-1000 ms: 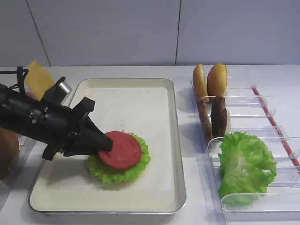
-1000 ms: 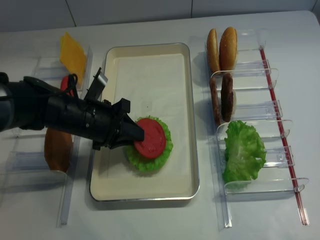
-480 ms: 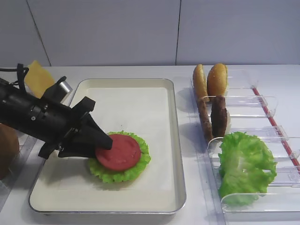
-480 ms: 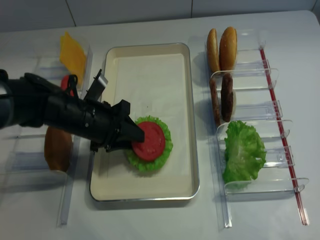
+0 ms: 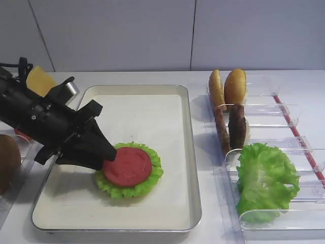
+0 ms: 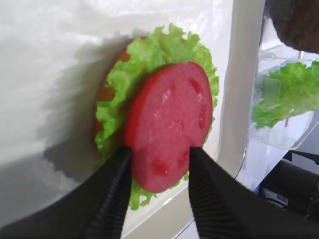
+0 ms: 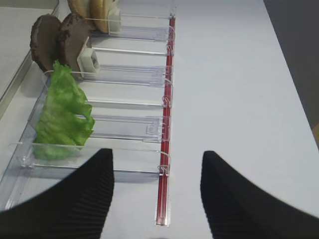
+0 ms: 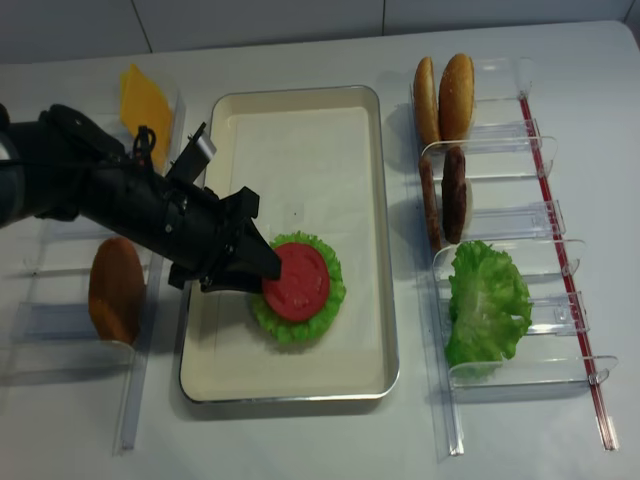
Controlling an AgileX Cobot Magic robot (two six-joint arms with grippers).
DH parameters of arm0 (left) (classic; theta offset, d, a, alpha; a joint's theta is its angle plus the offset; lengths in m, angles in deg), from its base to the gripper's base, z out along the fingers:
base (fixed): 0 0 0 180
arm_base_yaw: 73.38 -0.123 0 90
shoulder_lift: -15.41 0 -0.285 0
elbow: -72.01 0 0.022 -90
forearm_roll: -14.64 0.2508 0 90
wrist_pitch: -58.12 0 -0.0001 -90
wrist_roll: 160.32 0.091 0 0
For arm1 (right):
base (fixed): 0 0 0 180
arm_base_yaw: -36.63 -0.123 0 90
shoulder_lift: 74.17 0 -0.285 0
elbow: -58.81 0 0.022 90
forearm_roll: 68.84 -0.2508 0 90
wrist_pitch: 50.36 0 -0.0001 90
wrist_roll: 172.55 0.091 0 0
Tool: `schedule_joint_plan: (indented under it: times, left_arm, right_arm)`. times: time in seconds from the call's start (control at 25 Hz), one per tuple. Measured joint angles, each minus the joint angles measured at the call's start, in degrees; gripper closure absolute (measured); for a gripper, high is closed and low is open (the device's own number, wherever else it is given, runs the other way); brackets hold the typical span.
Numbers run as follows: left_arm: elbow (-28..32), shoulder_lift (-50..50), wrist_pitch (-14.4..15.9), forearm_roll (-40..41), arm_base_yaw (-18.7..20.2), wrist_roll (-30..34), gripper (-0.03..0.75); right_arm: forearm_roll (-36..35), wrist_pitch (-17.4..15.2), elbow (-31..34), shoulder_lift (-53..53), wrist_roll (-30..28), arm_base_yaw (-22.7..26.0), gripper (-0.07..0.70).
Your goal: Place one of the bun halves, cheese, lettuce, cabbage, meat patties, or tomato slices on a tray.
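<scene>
A red tomato slice (image 5: 128, 166) (image 8: 297, 281) (image 6: 169, 124) lies flat on a ruffled lettuce (image 5: 122, 191) (image 8: 296, 330) (image 6: 144, 59) rosette on the cream tray (image 5: 152, 107) (image 8: 300, 150). My left gripper (image 5: 106, 160) (image 8: 265, 276) (image 6: 159, 149) is open at the slice's left edge, one finger on each side of its near rim. My right gripper (image 7: 157, 154) hangs open over the bare table beside the racks, with nothing between its fingers.
Clear racks right of the tray hold upright bun halves (image 5: 228, 86) (image 8: 445, 95), meat patties (image 5: 231, 127) (image 8: 445, 195) (image 7: 55, 42) and a big lettuce bunch (image 5: 266, 180) (image 8: 485, 300) (image 7: 62, 114). Racks on the left hold cheese (image 5: 40, 81) (image 8: 145, 100) and another bun half (image 8: 115, 290).
My left gripper's jaws have spread apart and let go of the tomato slice, which now rests flat on the lettuce. The left arm has drawn back slightly to the left.
</scene>
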Motion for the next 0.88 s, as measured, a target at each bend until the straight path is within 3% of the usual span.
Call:
schedule_joint_plan:
  times: [0.36,0.64,0.88]
  left_arm:
    - [-7.4,0.0,6.1,12.0,0.0,-9.0,0.426]
    - [-16.5,-0.4,7.1,23.0,0.0,-18.1,0.426]
    - [-18.6,-5.4,7.9,32.2,0.0,-24.5,0.426]
  right_arm:
    - [0.0,0.0,0.0,0.0,0.0,0.0,0.242]
    - [0.0,0.0,0.0,0.0,0.0,0.0,0.242]
    - [0.0,0.0,0.0,0.0,0.0,0.0,0.242]
